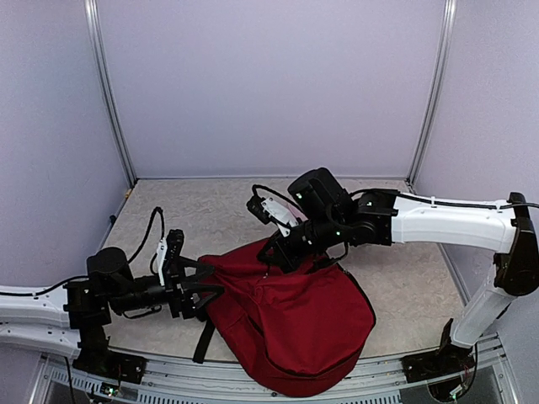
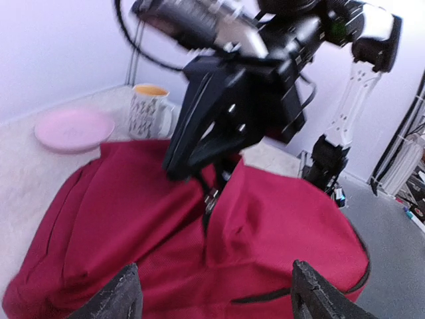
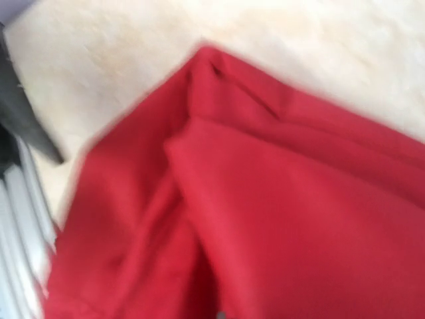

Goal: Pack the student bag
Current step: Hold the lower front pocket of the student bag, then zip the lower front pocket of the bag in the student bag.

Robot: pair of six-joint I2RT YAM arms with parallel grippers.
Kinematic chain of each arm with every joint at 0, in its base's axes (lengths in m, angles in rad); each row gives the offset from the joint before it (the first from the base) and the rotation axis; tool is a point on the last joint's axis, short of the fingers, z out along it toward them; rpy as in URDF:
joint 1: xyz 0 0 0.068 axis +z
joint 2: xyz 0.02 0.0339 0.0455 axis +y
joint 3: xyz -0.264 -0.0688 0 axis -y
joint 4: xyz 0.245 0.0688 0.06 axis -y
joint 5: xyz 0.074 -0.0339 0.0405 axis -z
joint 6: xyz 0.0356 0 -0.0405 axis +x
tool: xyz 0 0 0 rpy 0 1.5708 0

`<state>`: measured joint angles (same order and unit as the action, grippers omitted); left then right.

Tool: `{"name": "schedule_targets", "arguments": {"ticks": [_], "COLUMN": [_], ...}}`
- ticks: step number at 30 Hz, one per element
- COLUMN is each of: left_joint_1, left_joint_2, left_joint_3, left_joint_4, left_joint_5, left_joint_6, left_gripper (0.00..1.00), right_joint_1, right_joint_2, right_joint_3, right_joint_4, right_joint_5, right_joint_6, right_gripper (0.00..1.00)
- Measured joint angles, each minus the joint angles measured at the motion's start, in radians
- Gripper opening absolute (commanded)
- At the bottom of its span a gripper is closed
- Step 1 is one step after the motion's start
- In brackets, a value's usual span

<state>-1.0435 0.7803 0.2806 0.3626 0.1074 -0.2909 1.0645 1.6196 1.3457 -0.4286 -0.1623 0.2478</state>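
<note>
The student bag, a dark red backpack with black straps, lies at the near middle of the table. My left gripper is at the bag's left side. Its dark fingertips stand wide apart over the red fabric and hold nothing; it is open. My right gripper comes down onto the bag's top. In the left wrist view it is pinched shut at the zip line, with the metal zip pull right under its tips. The right wrist view shows blurred red fabric with the beige table around it; its own fingers are hidden.
A pink plate and a patterned mug with an orange inside stand on the beige table beyond the bag. A black strap hangs toward the near edge. The metal frame rail runs along the front.
</note>
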Motion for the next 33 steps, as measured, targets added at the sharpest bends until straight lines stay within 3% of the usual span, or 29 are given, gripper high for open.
{"name": "schedule_targets", "arguments": {"ticks": [4, 12, 16, 21, 26, 27, 29, 33], "left_joint_1": [-0.018, -0.037, -0.046, -0.050, -0.053, -0.053, -0.053, -0.051], "left_joint_2": [0.058, 0.388, 0.455, 0.504, 0.536, 0.537, 0.537, 0.537], "left_joint_3": [0.106, 0.240, 0.253, 0.306, 0.319, 0.319, 0.319, 0.321], "left_joint_4": [0.015, -0.014, -0.038, -0.054, -0.058, -0.059, -0.059, -0.065], "left_joint_5": [0.027, 0.164, 0.134, 0.093, 0.071, 0.064, 0.050, 0.013], "left_joint_6": [0.118, 0.204, 0.232, 0.263, 0.270, 0.270, 0.269, 0.270], "left_gripper": [0.84, 0.70, 0.58, 0.33, 0.28, 0.22, 0.01, 0.00], "right_joint_1": [0.000, 0.000, 0.000, 0.000, -0.001, -0.001, -0.002, -0.010], "right_joint_2": [0.002, 0.002, -0.005, -0.009, -0.047, -0.061, -0.080, -0.093], "right_joint_3": [-0.003, -0.021, -0.049, -0.067, -0.098, -0.109, -0.125, -0.132], "right_joint_4": [0.023, 0.040, 0.061, 0.063, 0.076, 0.081, 0.084, 0.085], "right_joint_5": [-0.025, -0.021, -0.017, -0.010, 0.003, 0.003, 0.002, 0.010], "right_joint_6": [0.008, 0.027, 0.035, 0.039, 0.045, 0.047, 0.050, 0.055], "right_gripper": [0.00, 0.00, 0.00, 0.00, 0.00, 0.00, 0.00, 0.00]}}
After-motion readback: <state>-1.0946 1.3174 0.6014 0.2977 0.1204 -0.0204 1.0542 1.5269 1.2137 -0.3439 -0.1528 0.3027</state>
